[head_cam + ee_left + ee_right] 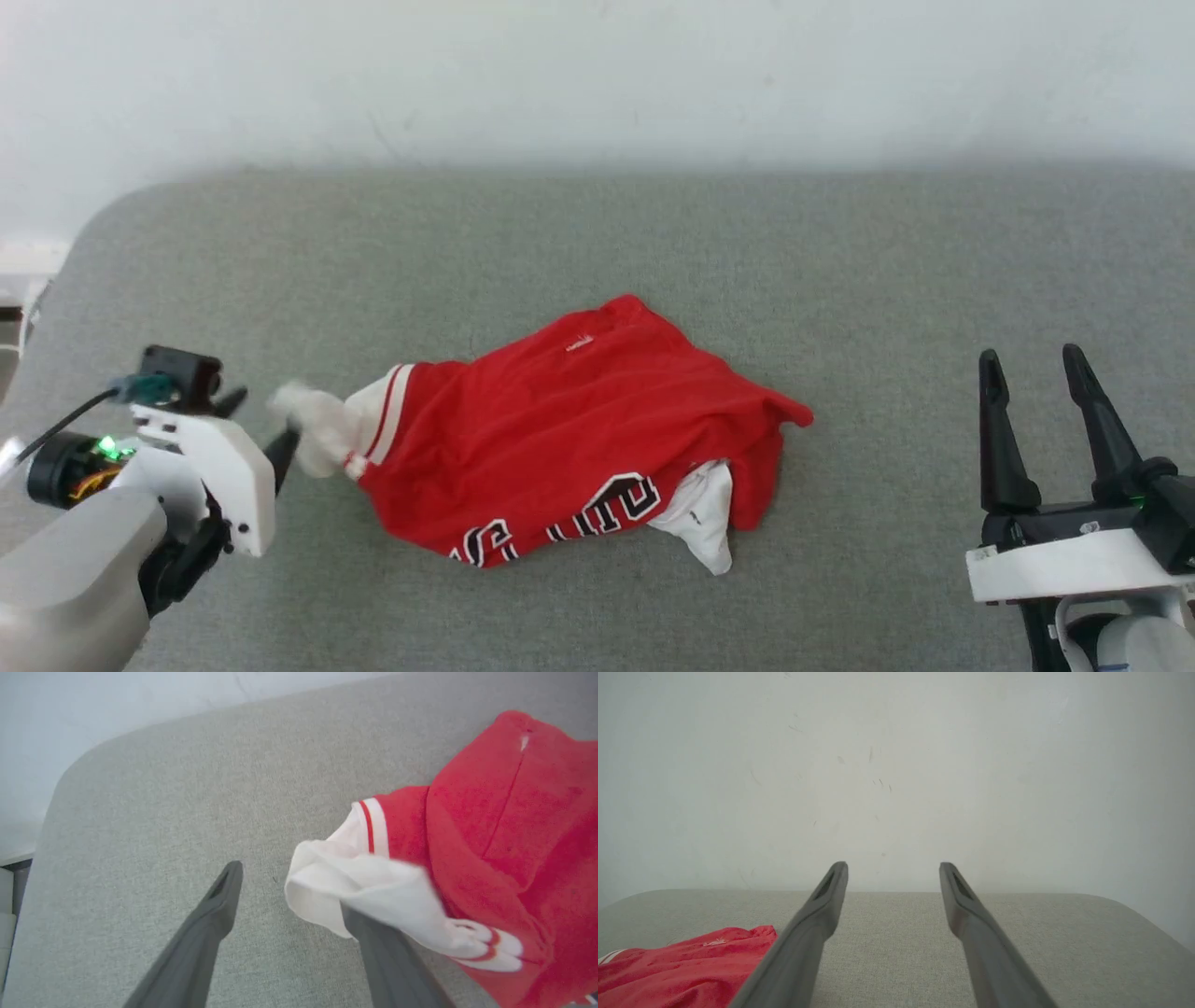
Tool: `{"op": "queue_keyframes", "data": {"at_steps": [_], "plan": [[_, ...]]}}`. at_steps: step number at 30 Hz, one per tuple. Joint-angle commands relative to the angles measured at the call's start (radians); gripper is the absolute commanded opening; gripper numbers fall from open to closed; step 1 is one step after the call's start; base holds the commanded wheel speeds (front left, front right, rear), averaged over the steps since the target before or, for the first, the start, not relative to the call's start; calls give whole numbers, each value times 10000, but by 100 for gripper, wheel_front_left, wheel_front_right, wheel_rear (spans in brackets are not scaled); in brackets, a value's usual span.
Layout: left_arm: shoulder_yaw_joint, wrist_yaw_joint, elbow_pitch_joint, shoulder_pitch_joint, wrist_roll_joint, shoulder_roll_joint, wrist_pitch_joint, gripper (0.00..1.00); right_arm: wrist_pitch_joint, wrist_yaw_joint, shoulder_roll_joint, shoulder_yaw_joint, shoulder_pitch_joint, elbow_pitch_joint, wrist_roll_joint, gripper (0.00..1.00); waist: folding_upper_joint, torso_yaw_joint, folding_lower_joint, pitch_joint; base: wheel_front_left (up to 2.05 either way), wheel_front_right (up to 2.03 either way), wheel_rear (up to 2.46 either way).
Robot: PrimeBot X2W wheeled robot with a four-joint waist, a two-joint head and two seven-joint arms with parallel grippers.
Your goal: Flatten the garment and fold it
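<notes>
Red jersey T-shirt (560, 439) lies crumpled mid-way across the grey fabric-covered table (653, 233), black lettering partly showing (only fragments readable). Its white sleeve (373, 886), blurred, drapes over one finger of the left gripper (261, 425), whose fingers stand apart. Right gripper (1030, 357), well apart from the cloth, is spread wide.

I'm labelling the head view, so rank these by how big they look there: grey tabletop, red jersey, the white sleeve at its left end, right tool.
1. grey tabletop
2. red jersey
3. right tool, though nearness to the camera enlarges it
4. white sleeve, blurred at its edge
</notes>
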Motion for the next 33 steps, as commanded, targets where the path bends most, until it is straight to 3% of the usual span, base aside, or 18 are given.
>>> {"op": "queue_keyframes", "data": {"at_steps": [1, 3, 6, 11, 14, 19, 25, 26, 33], "plan": [[270, 378, -242, 294, 180, 112, -897, 100, -46, -7, 11, 16, 40, -114, -158, 100, 0, 199, 1, -407, 0, 0, 0], [574, 1035, -676, 507, 412, 231, -1876, 100, -46, -7, 11, 32, -59, -234, -329, 100, 0, 300, 1, -538, 0, 0, 0], [1271, 2195, -1684, 973, 886, 373, -2328, 100, -46, -7, 11, 132, -331, -436, -673, 100, 0, 456, 1, -638, 0, 0, 0], [4555, 4044, -4452, 2656, 3032, -48, -2357, 100, -46, -7, -27, 736, -947, -248, -1547, 100, 0, 677, 1, -632, 0, 0, 0], [6398, 4562, -5618, 4262, 4272, -749, -2359, 100, -46, -7, -576, 1420, -1387, 383, -1706, 100, 0, 720, 1, -611, 0, 0, 0], [8452, 4470, -6558, 6180, 6144, -1972, -2360, 100, 462, -7, -2022, 3257, -2480, 1653, -985, 100, 0, 676, 1, -606, 0, 0, 0], [10077, 3883, -6993, 7329, 7580, -3360, -2360, 100, 3630, -7, -4095, 7006, -4262, 1586, 1878, 100, 0, 583, 1, -547, 0, 0, 0], [10077, 3883, -6993, 7329, 7580, -3360, -2360, 100, 3630, -7, -4095, 7006, -4262, 1586, 1878, 100, 0, 583, 1, -547, 0, 0, 0], [11155, 2837, -6865, 7523, 8495, -4398, -2361, 100, 7636, -7, -5717, 10698, -6366, 1067, 4716, 100, 0, 721, 1, -419, 0, 0, 0]]}}
